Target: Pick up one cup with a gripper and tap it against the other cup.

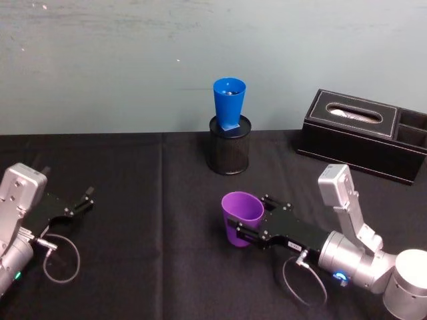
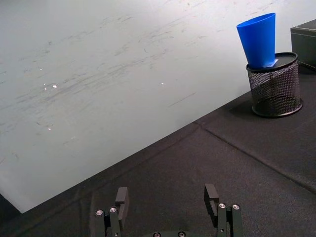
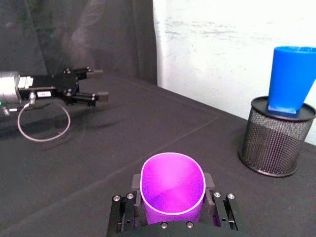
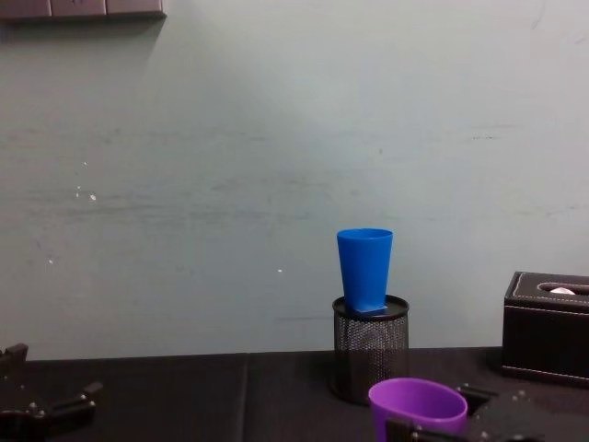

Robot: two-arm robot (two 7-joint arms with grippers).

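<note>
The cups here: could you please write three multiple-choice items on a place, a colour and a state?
1. Where does the blue cup stand? A on the floor; B on top of the black mesh pen holder; C on a shelf.
2. What colour is the cup that the right end effector grips? A green; B red; C purple.
3. How is the left end effector? A open, empty; B gripping a cup; C gripping a pen.
Answers: B, the holder's flat closed end is under its base; C, the purple cup sits between the jaws; A, its jaws stand apart, nothing between.
</note>
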